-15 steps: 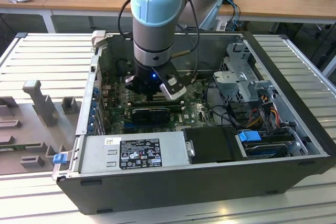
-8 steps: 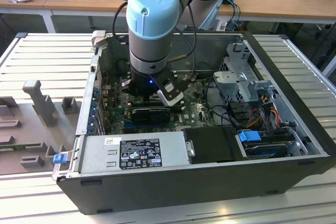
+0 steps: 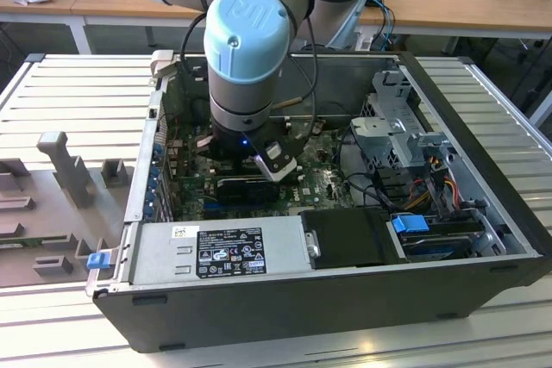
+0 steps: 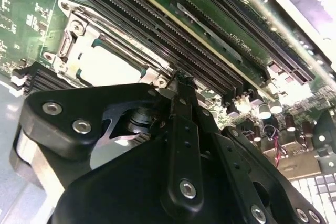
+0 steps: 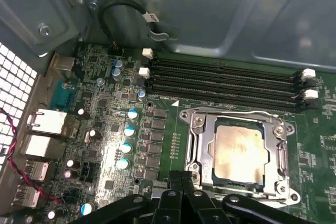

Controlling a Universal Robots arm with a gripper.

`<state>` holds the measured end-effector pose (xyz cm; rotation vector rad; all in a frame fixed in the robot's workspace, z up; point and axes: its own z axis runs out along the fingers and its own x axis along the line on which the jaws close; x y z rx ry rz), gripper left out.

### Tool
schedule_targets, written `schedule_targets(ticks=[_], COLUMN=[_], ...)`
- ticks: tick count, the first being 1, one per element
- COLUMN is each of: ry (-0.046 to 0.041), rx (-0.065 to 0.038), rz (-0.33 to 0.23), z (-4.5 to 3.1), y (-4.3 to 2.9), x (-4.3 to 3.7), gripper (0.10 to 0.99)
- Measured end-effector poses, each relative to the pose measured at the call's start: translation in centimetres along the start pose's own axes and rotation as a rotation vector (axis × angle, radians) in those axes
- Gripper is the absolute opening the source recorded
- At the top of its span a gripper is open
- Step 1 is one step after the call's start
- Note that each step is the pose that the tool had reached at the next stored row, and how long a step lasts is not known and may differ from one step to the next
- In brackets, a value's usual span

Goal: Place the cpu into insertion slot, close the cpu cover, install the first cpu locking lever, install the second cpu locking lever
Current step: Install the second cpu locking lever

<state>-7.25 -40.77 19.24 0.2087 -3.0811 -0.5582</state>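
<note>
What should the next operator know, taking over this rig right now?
End effector: shut, nothing visibly held, low over the motherboard at the edge of the insertion slot.
The cpu lies seated in the slot.
The cpu cover lies down around the chip.
Done: cpu placed, cover closed.
Left: I cannot tell whether the two locking levers are latched, so check both.

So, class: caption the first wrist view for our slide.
Cpu seated in its socket, cpu cover closed over it, memory slots alongside.
</note>
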Motion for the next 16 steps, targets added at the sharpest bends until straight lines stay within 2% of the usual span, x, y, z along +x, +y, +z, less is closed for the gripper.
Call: schedule_targets(ticks=[4,6,9,13,14,16], ry=[0.0001,-0.0010,-0.0002,0.0000,0.0000,-0.0002], rx=[-0.003,-0.004,-0.003,-0.003,-0.003,-0.003], rz=[-0.001,-0.001,-0.001,-0.001,-0.001,-0.001], z=[0.19,0.01,-1.53,-2.93,-3.20,-3.20], y=[-0.07,0.02,0.58,1.10,1.20,1.21], x=[0.06,0.04,0.04,0.01,0.00,0.00], gripper=[0.106,0.106,0.106,0.106,0.106,0.106])
